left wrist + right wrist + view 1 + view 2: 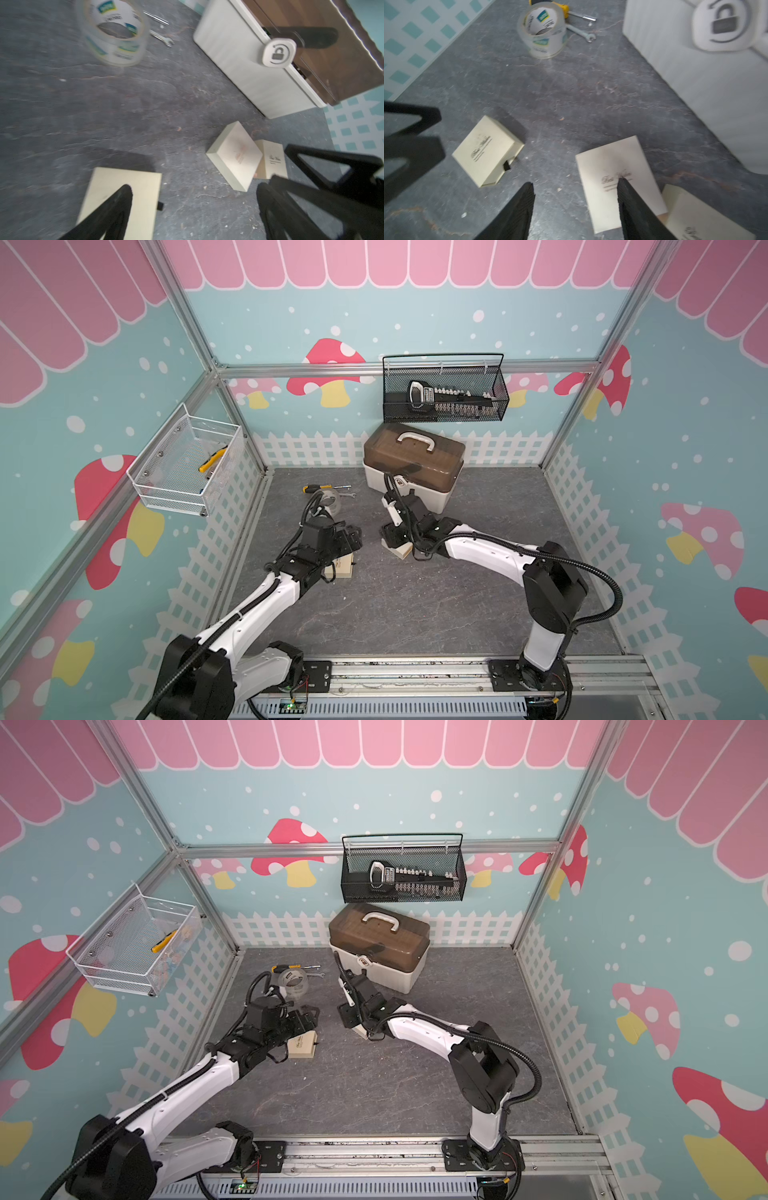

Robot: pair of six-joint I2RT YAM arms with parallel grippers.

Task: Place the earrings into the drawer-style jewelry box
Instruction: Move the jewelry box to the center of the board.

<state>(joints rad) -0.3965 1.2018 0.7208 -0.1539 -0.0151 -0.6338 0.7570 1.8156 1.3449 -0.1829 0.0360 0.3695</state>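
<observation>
Two hands spread wide, empty: left hand [194, 188], right hand [575, 186]; jewelry box [485, 151] bears blurred cursive script.

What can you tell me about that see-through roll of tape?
The tape roll is clear, shiny plastic wound on a white core with blue-green labels inside. It sits flat on the grey table, hole facing up, nothing holding it. A yellow-handled screwdriver and a small wrench lie right beside it.
</observation>
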